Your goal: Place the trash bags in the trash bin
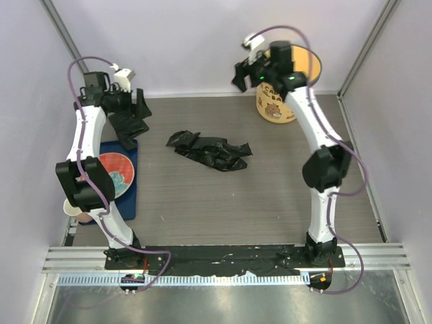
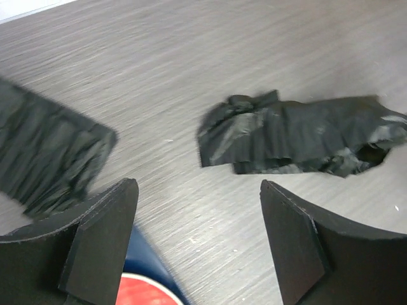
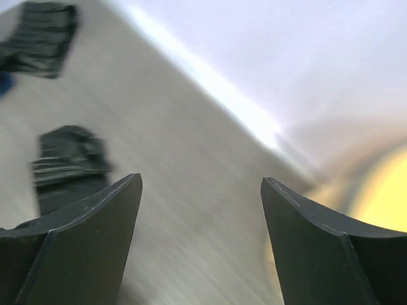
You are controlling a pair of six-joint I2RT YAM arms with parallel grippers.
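Note:
A crumpled black trash bag [image 1: 209,150] lies mid-table; it also shows ahead of the left fingers [image 2: 292,136] and low at the left of the right wrist view [image 3: 67,165]. A second, flatter trash bag [image 1: 128,128] rests at the back left, partly over the blue tray, seen at the left edge [image 2: 44,159] and far off [image 3: 44,32]. The cream-yellow trash bin [image 1: 277,104] stands at the back right, half hidden behind my right arm, a yellow blur [image 3: 381,197]. My left gripper [image 1: 138,106] [image 2: 198,197] hangs open above the flat bag, holding nothing. My right gripper [image 1: 241,75] [image 3: 201,190] is open and empty, raised left of the bin.
A dark blue tray [image 1: 128,202] with a red plate [image 1: 115,172] sits along the left side; its corner and the plate show low in the left wrist view [image 2: 146,279]. A small beige cup [image 1: 77,212] stands at the left edge. Walls close in at the back and sides.

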